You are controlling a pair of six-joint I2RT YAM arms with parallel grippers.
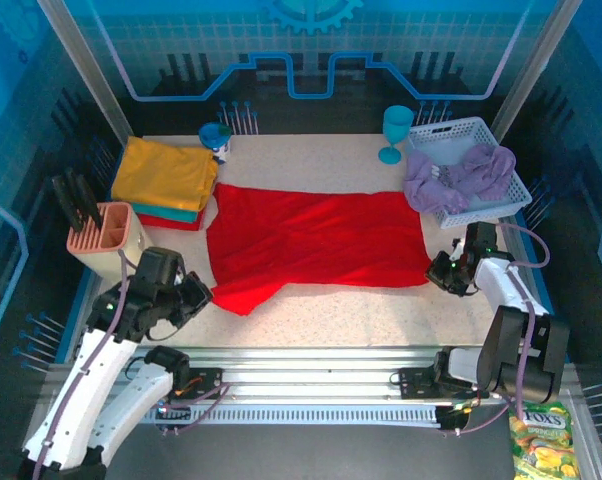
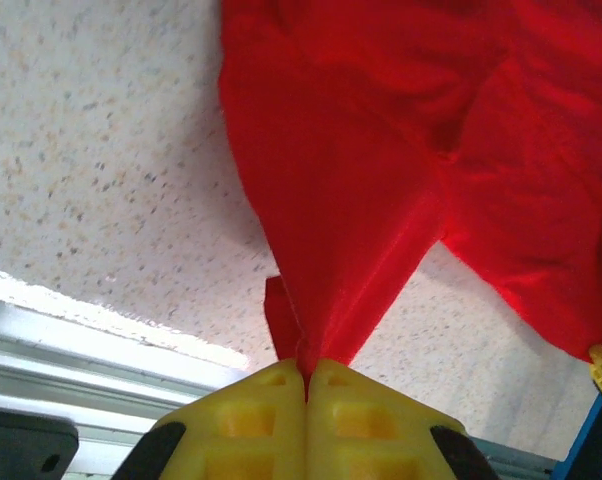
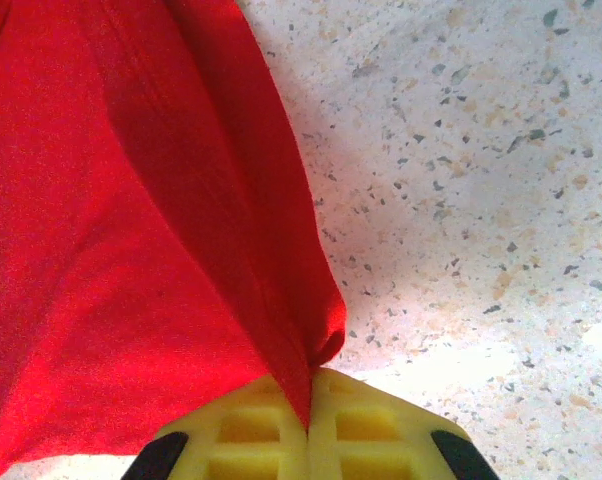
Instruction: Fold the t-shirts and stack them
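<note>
A bright red t-shirt (image 1: 316,238) lies spread across the middle of the table. My left gripper (image 1: 203,293) is shut on its near left corner; the red cloth (image 2: 371,180) runs into the pinched yellow fingertips (image 2: 271,395). My right gripper (image 1: 436,268) is shut on the shirt's near right corner, where the cloth (image 3: 131,260) gathers between its yellow fingertips (image 3: 366,410). A lavender t-shirt (image 1: 459,177) is bunched in the white basket (image 1: 501,202) at the back right. Folded mustard-yellow (image 1: 166,170), teal (image 1: 176,213) and red-orange (image 1: 171,222) shirts are stacked at the back left.
A pink holder (image 1: 109,238) with dark utensils stands at the left edge. A blue goblet (image 1: 396,132) and a small blue cup (image 1: 215,138) sit at the back. A snack bag (image 1: 541,445) lies off the table at near right. The metal rail (image 1: 311,380) runs along the near edge.
</note>
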